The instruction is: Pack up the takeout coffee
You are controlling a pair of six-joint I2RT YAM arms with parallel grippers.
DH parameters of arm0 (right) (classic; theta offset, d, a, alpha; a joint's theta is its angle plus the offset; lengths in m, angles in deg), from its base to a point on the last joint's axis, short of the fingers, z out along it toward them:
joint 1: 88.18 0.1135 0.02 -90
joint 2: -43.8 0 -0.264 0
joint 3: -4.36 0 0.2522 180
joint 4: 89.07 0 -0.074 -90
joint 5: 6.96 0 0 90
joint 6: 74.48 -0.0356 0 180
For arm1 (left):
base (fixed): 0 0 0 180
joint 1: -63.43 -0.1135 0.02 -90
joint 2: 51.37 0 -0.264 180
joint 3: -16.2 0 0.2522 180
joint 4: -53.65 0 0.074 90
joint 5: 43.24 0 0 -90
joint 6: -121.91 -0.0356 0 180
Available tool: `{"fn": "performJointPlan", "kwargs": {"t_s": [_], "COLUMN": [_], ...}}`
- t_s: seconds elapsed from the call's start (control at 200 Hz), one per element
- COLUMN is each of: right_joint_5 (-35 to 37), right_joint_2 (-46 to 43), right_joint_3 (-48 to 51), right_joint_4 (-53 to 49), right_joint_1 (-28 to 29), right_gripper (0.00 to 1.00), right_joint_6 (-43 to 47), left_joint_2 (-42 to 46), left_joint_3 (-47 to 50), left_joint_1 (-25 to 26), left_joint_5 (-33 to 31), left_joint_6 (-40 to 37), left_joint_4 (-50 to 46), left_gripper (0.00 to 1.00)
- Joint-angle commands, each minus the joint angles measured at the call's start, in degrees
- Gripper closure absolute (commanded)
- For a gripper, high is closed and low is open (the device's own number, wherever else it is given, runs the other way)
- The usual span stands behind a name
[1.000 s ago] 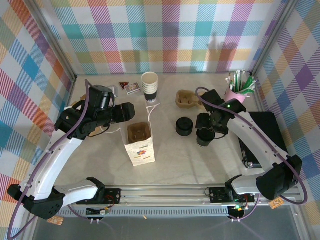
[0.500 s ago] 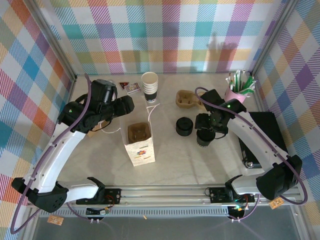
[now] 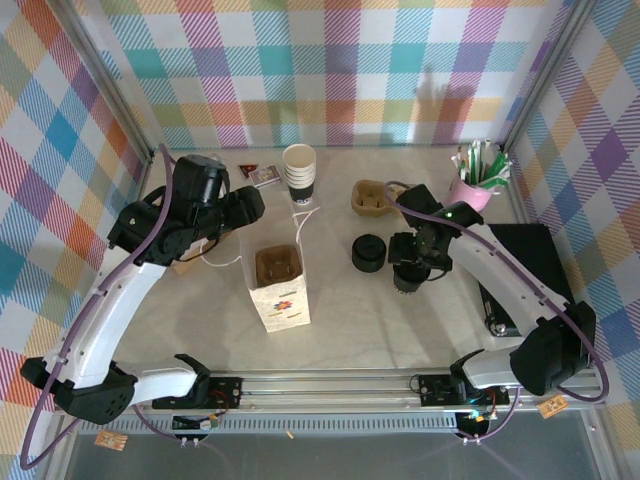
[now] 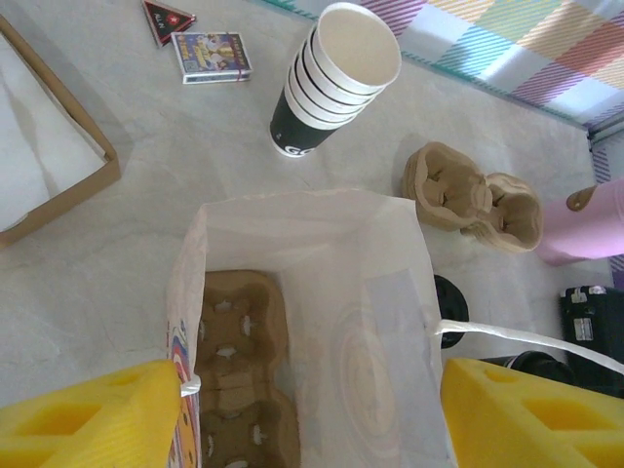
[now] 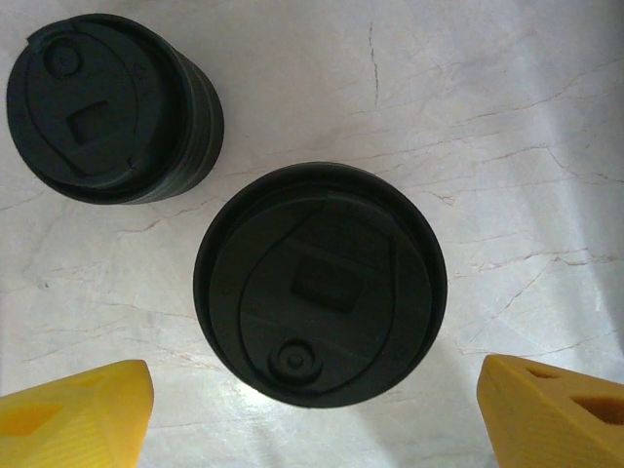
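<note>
Wide marbled surface (image 3: 380, 320), and the biggest thing on it is the white paper bag (image 3: 280, 295), standing open-mouthed a little left of the middle, toward the near edge. The left hand (image 3: 250, 205) hovers over it. From the left wrist, that hand (image 4: 312, 419) is spread wide, one yellow finger on each side of the bag (image 4: 390, 322), gripping nothing. A brown cup carrier (image 4: 239, 331) lies at the bottom of the bag.

Toward the far edge, the stack of cream cups (image 3: 299, 168) stands upright. Right of it, a spare carrier sits loose.

Now the takeout coffee (image 3: 408, 280): upright in the right half of the surface, black lid on, well apart from the bag. The right hand (image 3: 412, 262) hangs directly above it. From the right wrist, this hand (image 5: 312, 369) is also wide open, its yellow fingers either side of the coffee (image 5: 320, 283) and clear of it.

Just beside the coffee, toward the far left, stands the squat stack of lids (image 5: 107, 107), close but not touching. A small card pack (image 3: 264, 177) lies near the far edge.
</note>
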Motion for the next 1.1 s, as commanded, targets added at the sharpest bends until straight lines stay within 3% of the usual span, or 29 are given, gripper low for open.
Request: {"fn": "performJointPlan", "kwargs": {"t_s": [0.0, 0.68, 1.095], "right_joint_5": [0.53, 1.27, -0.15], "right_joint_2": [0.64, 3.53, 5.97], "right_joint_3": [1.38, 4.31, 3.92], "right_joint_4": [1.27, 4.35, 7.23], "right_joint_1": [0.32, 0.31, 0.31], "right_gripper": [0.14, 0.21, 0.27], "right_joint_6": [-1.07, -2.68, 7.56], "left_joint_2": [0.11, 0.73, 2.0], "left_joint_3": [-1.72, -1.14, -0.27], "left_joint_1": [0.34, 0.29, 0.31], "left_joint_5": [-0.85, 0.14, 0.49], "left_joint_6": [-0.1, -0.56, -1.05], "left_joint_4": [-2.04, -3.17, -2.83], "left_gripper": [0.29, 0.29, 0.29]}}
